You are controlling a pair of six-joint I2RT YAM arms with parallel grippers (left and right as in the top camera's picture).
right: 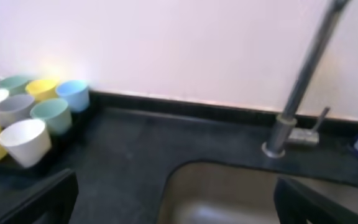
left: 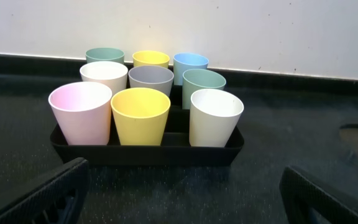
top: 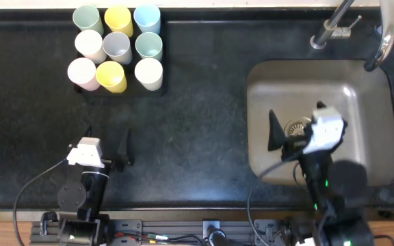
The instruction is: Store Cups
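Nine cups (top: 117,46) are standing upright, mouths up, in a three-by-three block inside a shallow black tray (left: 148,153). The tray is resting on the dark surface (top: 204,123) at the far left, close to the back wall (left: 260,28).

In the row nearest the arms, a pink cup (left: 79,115), a yellow cup (left: 140,116) and a white cup (left: 215,118) are sitting side by side. Behind them, white, grey and green cups are forming the middle row. Green, yellow and blue cups are forming the row by the wall.

The left hand (top: 108,141) is sitting low over the bare surface in front of the tray, apart from it, and is facing the cups. Its fingers (left: 48,196) are standing wide apart and are holding nothing.

The right hand (top: 296,121) is hanging over the steel sink (top: 361,82) at the right side of the surface, near the drain (top: 295,127). Its fingers (right: 33,199) are likewise spread apart and are gripping nothing. The faucet (top: 334,24) is rising from the surface behind the sink.
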